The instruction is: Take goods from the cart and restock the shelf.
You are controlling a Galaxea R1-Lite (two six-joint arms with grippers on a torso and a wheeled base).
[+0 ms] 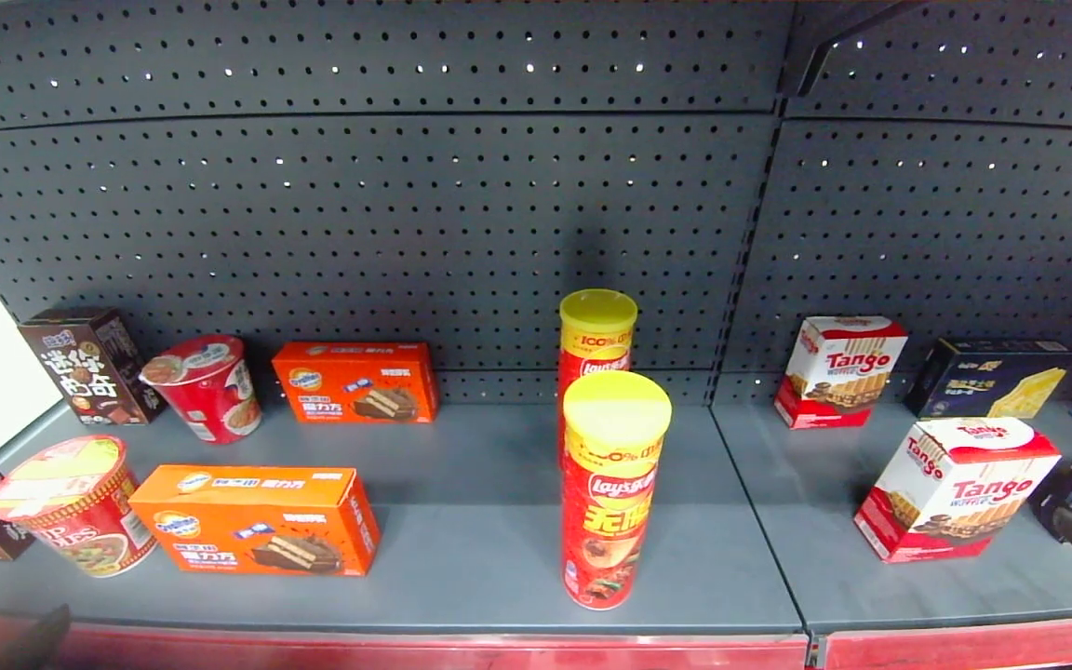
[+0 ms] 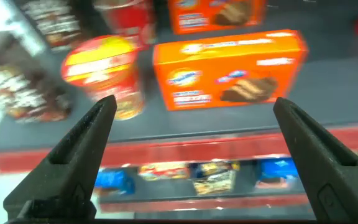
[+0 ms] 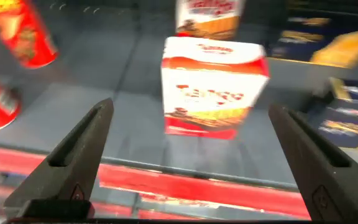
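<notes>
Left gripper [image 2: 194, 104] and right gripper [image 3: 189, 109] both gape empty before the shelf [image 1: 499, 530], facing the orange box [image 2: 229, 68] left of the front chip can [image 1: 612, 484] and the wafer box [image 3: 213, 87] right of it; that tall can, standing near the shelf's front edge, may topple if a passing arm brushes it.

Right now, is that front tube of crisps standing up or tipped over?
Standing upright. The front tube of crisps rests on its base on the shelf, yellow lid on top, just ahead of a second tube.
</notes>
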